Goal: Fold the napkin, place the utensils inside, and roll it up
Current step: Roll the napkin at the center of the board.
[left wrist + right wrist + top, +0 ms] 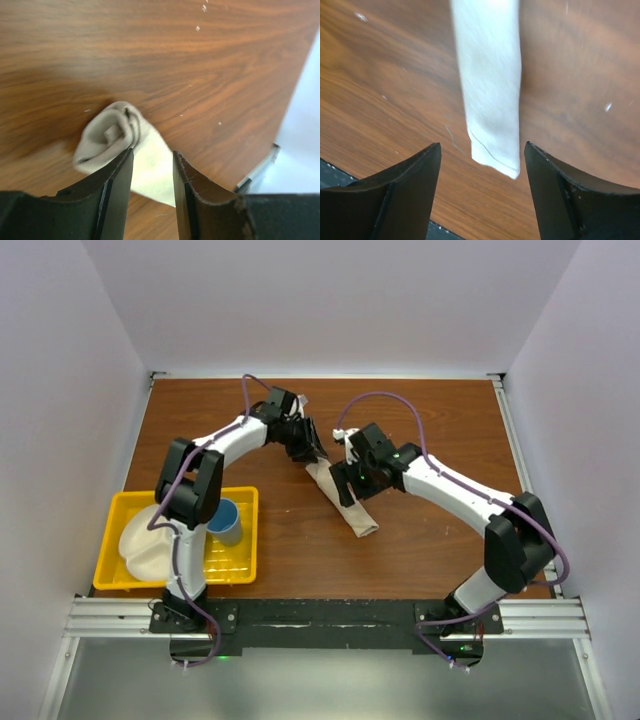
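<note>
The beige napkin (361, 521) lies rolled into a slim tube, slanting across the middle of the wooden table. My left gripper (312, 450) is over its far end. In the left wrist view the rolled end (107, 135) lies against the left finger and a flat flap shows through the gap of the left gripper (152, 152), which is open. My right gripper (345, 490) hovers over the roll's middle. In the right wrist view the right gripper (482, 145) stands wide open, with the napkin's near end (490, 75) between the fingertips and untouched. The utensils are hidden.
A yellow tray (120, 508) sits at the near left, holding a white divided plate (145, 545) and a blue cup (228, 522). The table's right edge (260, 170) and a white wall show in the left wrist view.
</note>
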Motion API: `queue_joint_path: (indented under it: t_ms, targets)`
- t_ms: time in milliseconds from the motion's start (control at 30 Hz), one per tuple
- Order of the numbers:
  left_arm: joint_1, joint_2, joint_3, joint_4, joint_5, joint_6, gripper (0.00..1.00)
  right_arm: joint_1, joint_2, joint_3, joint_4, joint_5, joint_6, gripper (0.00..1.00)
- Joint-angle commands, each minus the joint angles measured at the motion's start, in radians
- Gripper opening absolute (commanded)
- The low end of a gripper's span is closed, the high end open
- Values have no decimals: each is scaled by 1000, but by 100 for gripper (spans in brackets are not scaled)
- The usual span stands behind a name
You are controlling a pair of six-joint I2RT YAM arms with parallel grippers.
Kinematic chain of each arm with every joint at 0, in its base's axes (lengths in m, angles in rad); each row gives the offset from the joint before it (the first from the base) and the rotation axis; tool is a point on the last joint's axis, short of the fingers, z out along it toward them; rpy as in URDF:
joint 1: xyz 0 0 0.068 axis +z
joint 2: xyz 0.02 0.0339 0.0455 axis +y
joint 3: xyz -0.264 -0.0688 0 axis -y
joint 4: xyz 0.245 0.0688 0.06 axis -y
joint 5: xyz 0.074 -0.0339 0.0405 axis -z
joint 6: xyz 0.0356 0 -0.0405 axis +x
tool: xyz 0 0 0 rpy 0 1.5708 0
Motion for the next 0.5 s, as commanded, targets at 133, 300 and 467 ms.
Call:
queue_joint_path:
  t_ms: [133, 300, 467]
  targets:
    - [81, -272, -36, -129, -224, 42, 43, 150, 239, 284, -85, 295, -68, 76]
    - [143, -341, -108, -130, -225, 71, 45, 210, 360, 392, -142, 416, -49, 73]
    - [157, -376, -166, -109, -187, 71, 45, 227, 420, 402, -159, 485, -36, 69]
